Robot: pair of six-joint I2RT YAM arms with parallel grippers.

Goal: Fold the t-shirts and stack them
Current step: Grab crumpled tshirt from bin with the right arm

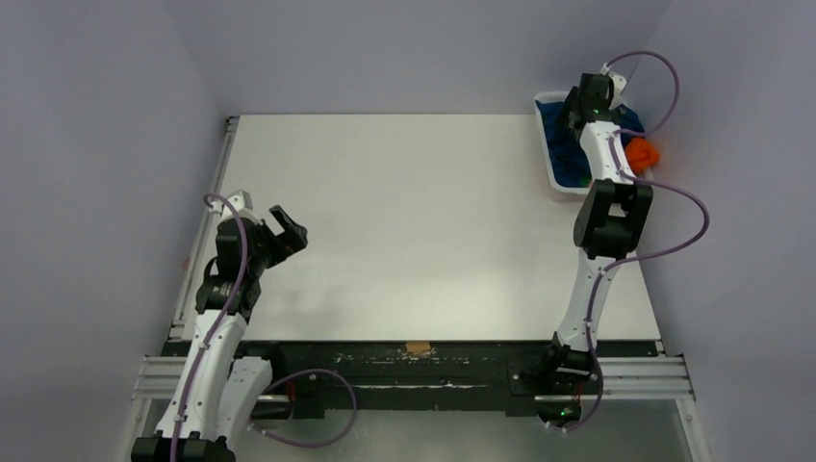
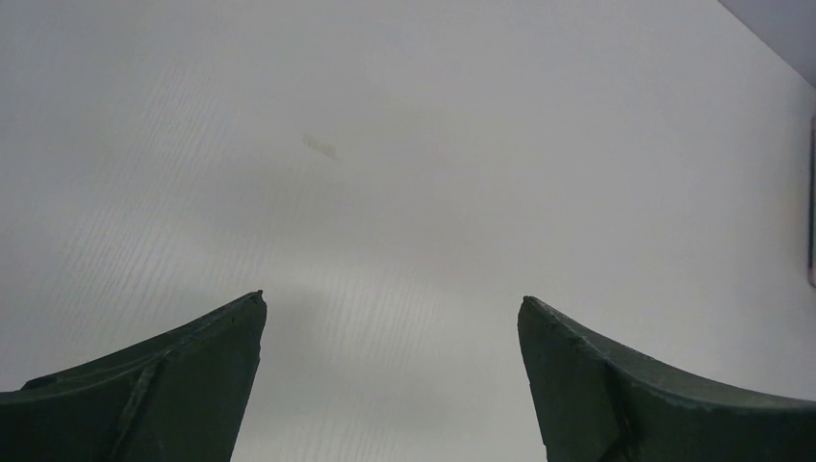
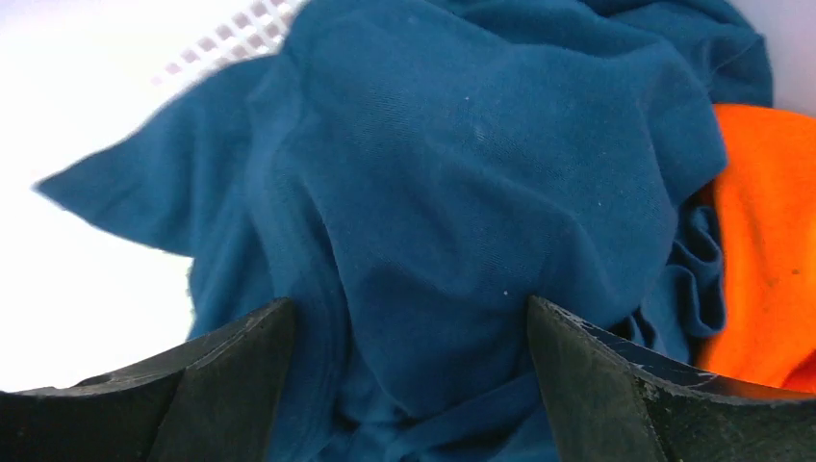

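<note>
We are at the first pick: our right gripper (image 3: 406, 306), spread wide, hangs over the dark blue t-shirt (image 3: 462, 173) just beneath it in the basket (image 3: 241, 29), seemingly not touching. Next we descend, pinch a fold and lift. Our left gripper (image 2: 393, 300) is spread too.

Left arm (image 1: 205, 358), right arm (image 1: 588, 296): white shells, black joints, black bases. Cables (image 1: 707, 219): lilac, looped (one per arm). Fingers (image 2: 164, 385): curved, tapering, dark green left, black right.
</note>
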